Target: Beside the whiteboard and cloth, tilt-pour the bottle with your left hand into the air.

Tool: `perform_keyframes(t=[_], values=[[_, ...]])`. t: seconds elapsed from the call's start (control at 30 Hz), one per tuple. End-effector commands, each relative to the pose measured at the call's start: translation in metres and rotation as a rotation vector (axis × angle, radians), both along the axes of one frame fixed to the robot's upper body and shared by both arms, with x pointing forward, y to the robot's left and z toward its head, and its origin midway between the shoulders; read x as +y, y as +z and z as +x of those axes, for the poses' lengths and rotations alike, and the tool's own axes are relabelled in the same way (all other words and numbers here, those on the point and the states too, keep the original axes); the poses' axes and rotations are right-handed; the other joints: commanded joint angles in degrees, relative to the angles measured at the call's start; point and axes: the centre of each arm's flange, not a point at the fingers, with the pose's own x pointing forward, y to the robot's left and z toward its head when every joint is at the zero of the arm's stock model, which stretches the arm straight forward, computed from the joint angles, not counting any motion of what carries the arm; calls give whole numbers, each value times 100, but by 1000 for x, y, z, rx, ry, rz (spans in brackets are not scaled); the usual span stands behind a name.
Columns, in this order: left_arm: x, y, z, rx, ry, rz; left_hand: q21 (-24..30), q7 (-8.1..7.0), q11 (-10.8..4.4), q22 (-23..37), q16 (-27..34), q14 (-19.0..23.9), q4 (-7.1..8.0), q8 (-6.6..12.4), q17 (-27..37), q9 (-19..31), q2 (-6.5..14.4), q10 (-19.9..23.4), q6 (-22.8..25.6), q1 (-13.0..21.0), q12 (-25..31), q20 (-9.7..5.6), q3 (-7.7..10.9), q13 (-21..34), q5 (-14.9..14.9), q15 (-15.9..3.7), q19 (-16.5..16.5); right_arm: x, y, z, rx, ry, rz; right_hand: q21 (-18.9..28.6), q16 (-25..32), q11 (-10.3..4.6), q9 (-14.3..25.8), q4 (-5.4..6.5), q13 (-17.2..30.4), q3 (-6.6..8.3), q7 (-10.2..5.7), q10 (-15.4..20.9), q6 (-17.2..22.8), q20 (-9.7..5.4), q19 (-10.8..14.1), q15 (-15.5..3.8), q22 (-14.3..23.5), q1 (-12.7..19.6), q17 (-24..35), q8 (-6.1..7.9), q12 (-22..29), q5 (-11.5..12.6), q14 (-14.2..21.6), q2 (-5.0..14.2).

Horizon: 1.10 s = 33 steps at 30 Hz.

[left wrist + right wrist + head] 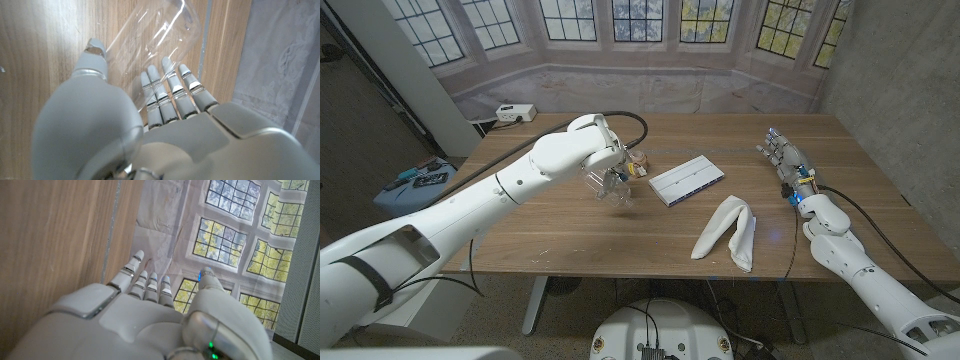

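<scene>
The left hand [607, 163] grips the clear plastic bottle [603, 181] tilted above the wooden table [550, 235], just beside the white rectangular whiteboard [687, 181] (the crumpled white cloth [728, 233] lies nearer). The right hand [782, 157] stands spread, holding nothing, well apart.

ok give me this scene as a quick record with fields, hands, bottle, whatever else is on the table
left hand: grips the clear bottle, raised above the table
bottle: transparent plastic, tilted in the left hand's grasp; contents cannot be told
right hand: holds nothing, fingers apart, over the table's right side
whiteboard: small, lying flat near the table's middle, right of the bottle
cloth: white, crumpled, in front of the whiteboard toward the robot
table: wooden
stage: bottle lifted and tilted beside whiteboard and cloth
</scene>
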Motion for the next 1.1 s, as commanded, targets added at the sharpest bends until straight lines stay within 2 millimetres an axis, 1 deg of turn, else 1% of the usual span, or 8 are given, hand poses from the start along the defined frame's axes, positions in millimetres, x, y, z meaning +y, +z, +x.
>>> perform_keyframes(t=[0.03, 0.53, 0.7, 0.8, 0.83, 0.87, 0.9, 1.1], values=[[-4, 1, 2, 4, 13, 20, -36, 95, -299, 13, 31, 365, 90, 402, 27, 2, 919, 365, 1032, 617, 20, -6, 123, 291, 58, -323, -11, -3, 0, 2, -5, 2, 7, -18, 39, -26, 10, -3, 26, 27, 2, 38, 33, -10, 51, -4, 9, 63, 3, 33, 17, 29, 51, 1], [-10, 4, 5, 11, 17, 31, -36, 97, -289, 16, 39, 378, 84, 444, 73, -11, 941, 376, 1059, 629, 10, 1, 143, 338, 69, -345, 3, -6, -3, 2, -5, 3, 19, -21, 37, -26, 10, -1, 26, 26, -2, 44, 39, -17, 47, -11, 9, 66, 4, 33, 17, 30, 49, 1], [-12, 1, 6, 1, 14, 60, -37, 73, -293, 17, 33, 393, 76, 471, 78, -8, 942, 401, 1076, 639, 14, 3, 157, 360, 77, -330, 6, -9, -4, 1, -6, -4, 15, -21, 37, -21, 10, -2, 27, 27, 3, 46, 40, -16, 49, -9, 9, 69, 4, 32, 17, 30, 49, 2], [-13, 0, 6, 6, 17, 51, -37, 82, -295, 17, 33, 402, 76, 480, 84, -6, 941, 415, 1075, 638, 17, 3, 160, 370, 78, -343, 8, -11, -5, 0, -9, -7, 16, -18, 39, -20, 10, -2, 27, 27, 11, 47, 39, -8, 56, -2, 9, 71, 4, 31, 17, 30, 55, 1], [-13, 0, 6, 3, 16, 55, -35, 121, -269, 17, 22, 407, 75, 486, 76, -2, 937, 420, 1070, 637, 18, 2, 165, 376, 80, -347, 15, -11, -5, 0, -10, -6, 15, -20, 38, -4, 10, -3, 27, 27, 8, 61, 40, -15, 52, -5, 9, 72, 3, 31, 22, 31, 55, 1], [-13, 0, 6, -2, 19, 63, -36, 114, -288, 18, 32, 406, 73, 493, 92, 4, 941, 408, 1068, 642, 12, 3, 164, 382, 80, -335, 14, -11, -4, -1, -10, -6, 15, -20, 38, -22, 10, -2, 27, 27, 6, 55, 42, -17, 52, -5, 9, 72, 4, 32, 20, 30, 54, 1], [-14, 0, 6, -3, 22, 64, -37, 72, -296, 18, 34, 402, 79, 495, 102, 2, 945, 415, 1065, 636, 13, 4, 162, 389, 80, -341, 12, -11, -4, -1, -11, -5, 13, -21, 38, -2, 10, -2, 27, 27, 4, 54, 40, -15, 51, -4, 9, 72, 4, 31, 19, 30, 53, 1], [-17, -4, 4, -24, 22, 90, -39, 98, -274, 19, 20, 406, 88, 513, 108, -3, 948, 401, 1067, 623, 3, 7, 169, 415, 84, -340, 13, -12, -5, -1, -12, -1, 14, -21, 37, -17, 10, -1, 27, 26, 6, 49, 40, -17, 51, -2, 9, 73, 4, 30, 16, 30, 51, 0]])
